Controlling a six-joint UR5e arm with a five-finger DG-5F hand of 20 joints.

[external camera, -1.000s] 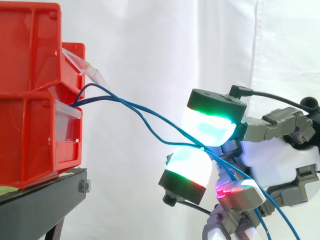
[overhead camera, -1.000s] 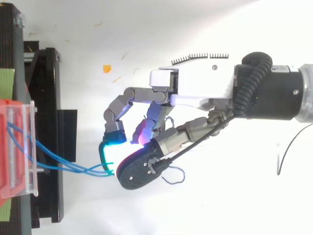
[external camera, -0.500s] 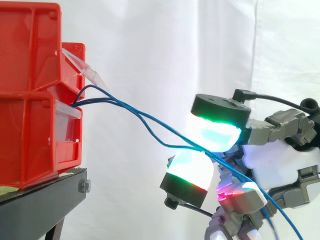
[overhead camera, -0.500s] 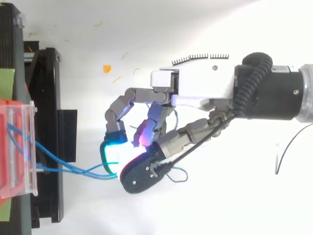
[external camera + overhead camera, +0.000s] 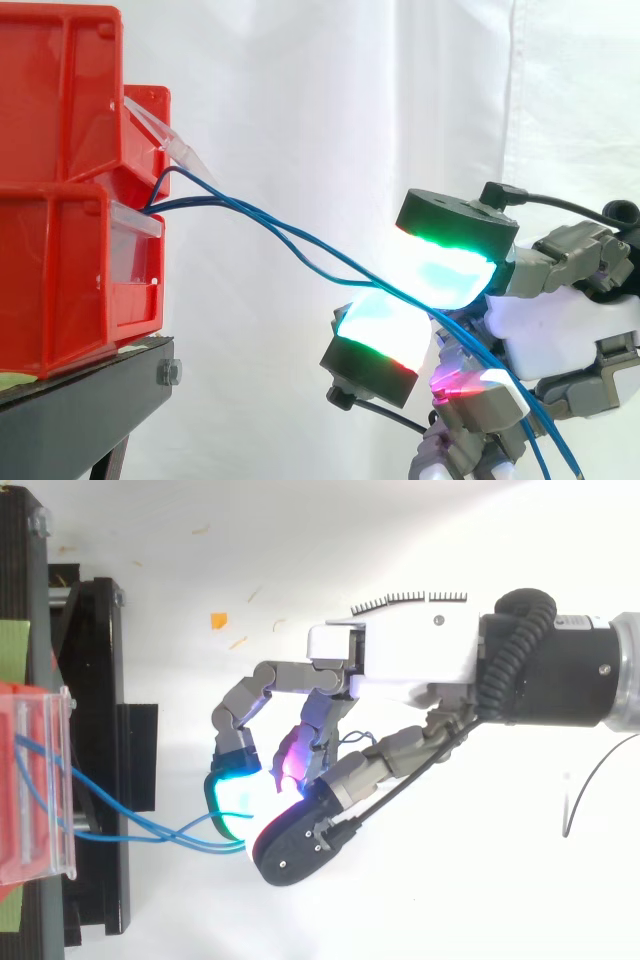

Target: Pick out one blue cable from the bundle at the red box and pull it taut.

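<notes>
- From the side: robot hand [image 5: 560,330] low at the right, fingers curled, pinching thin blue cables [image 5: 255,213] between an upper green-and-cyan glowing pad [image 5: 445,270] and a lower pad just beneath it.
- Same view: cables emerging from the gap between two stacked red plastic bins [image 5: 60,200], under a tilted clear plastic flap [image 5: 165,132]. From there, sloping down to the pads with a slight sag, one strand dipping lower than the rest.
- Past the pinch, strands running on down beside the hand toward the bottom right corner.
- Bins seated on a black stand [image 5: 90,400], with a white curtain [image 5: 300,100] behind.
- From above: black arm [image 5: 560,670] at the right edge, fingers bent toward the left, black-backed thumb tip [image 5: 290,845] set against the cyan pad, cables meeting both there.
- Also from above: strands spreading apart inside the clear front of the red bin, and a small loop of blue cable tucked behind the curled fingers.
- On the white surface, a small orange scrap [image 5: 218,620], well apart from the hand.
</notes>
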